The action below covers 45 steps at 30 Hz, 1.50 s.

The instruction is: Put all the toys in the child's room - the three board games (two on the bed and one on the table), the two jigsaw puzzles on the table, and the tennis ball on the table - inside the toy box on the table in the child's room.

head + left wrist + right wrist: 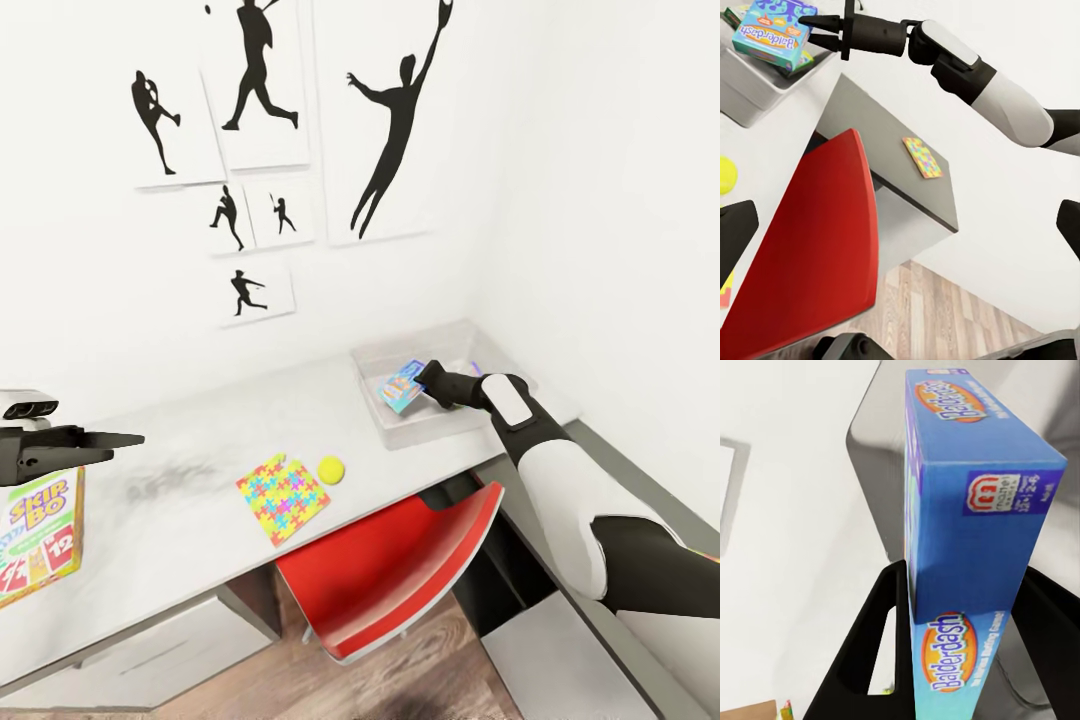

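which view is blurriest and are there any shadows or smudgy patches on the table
Right wrist view: the blue game box sits so close that its far end goes soft, as does the background. Head view: sharp, with a dark smudgy patch on the table near the left end effector, and only faint shadows under the puzzle and ball. Left wrist view: somewhat soft, the red chair evenly lit.
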### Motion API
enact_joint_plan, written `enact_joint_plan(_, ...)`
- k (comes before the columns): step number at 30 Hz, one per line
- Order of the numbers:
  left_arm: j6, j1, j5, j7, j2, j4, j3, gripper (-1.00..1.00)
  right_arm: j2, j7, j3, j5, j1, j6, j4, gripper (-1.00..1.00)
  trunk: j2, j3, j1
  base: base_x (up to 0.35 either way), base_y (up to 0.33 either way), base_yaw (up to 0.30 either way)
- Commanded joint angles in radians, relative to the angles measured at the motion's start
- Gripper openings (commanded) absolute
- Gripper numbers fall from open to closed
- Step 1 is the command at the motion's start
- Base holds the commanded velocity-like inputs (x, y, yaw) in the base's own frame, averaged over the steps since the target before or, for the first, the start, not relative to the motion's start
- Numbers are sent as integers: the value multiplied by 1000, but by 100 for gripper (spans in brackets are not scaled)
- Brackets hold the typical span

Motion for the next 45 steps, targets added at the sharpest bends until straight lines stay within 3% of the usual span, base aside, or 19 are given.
enact_joint_plan(1,11,-1,0,-4,1,0,0,100,1,2,-3,2,-1,4,0,-100,-2,-3,1,0,0,0)
enact_joint_plan(14,11,-1,0,-4,5,0,0,100,1,4,-2,3,3,5,-65,-100,-2,-8,1,0,0,0)
enact_joint_plan(45,11,-1,0,-4,5,0,0,100,2,2,-3,3,7,6,-68,-100,-2,-5,1,0,0,0)
